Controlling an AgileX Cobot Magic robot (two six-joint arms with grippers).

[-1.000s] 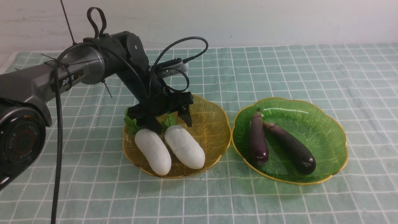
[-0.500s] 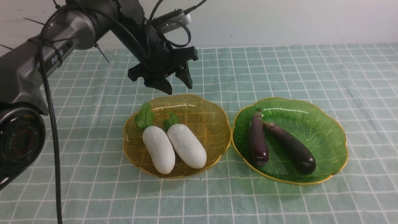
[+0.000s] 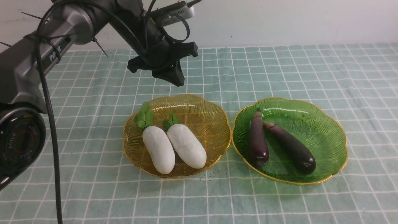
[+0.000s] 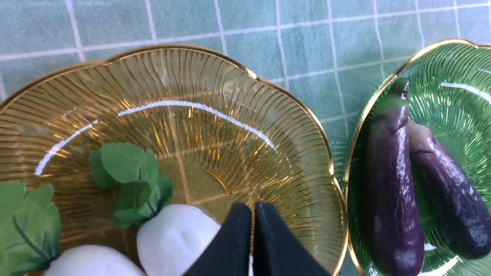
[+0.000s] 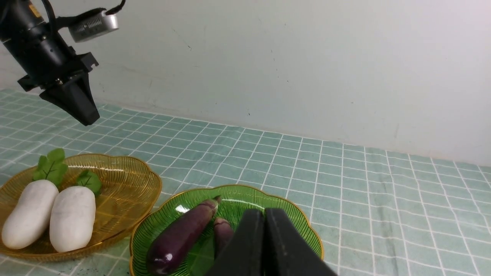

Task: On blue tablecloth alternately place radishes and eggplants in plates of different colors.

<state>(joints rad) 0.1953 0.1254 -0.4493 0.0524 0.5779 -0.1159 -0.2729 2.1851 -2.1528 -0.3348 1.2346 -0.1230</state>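
Two white radishes lie side by side in the amber plate, leafy tops toward the wall. Two dark purple eggplants lie in the green plate to its right. Both plates stand on the blue tablecloth. My left gripper hangs well above the amber plate's far rim, shut and empty. In the left wrist view its fingertips meet over the bare amber plate beside a radish. My right gripper is shut and empty, on the near side of the green plate.
A white wall closes the far edge of the table. The left arm's base and its hanging cable stand at the near left. Dark specks lie on the cloth before the amber plate.
My left gripper rose from the radishes' leafy ends in the amber plate to well above it, then shut empty. The left radish shifted slightly. Eggplants and plates did not move.
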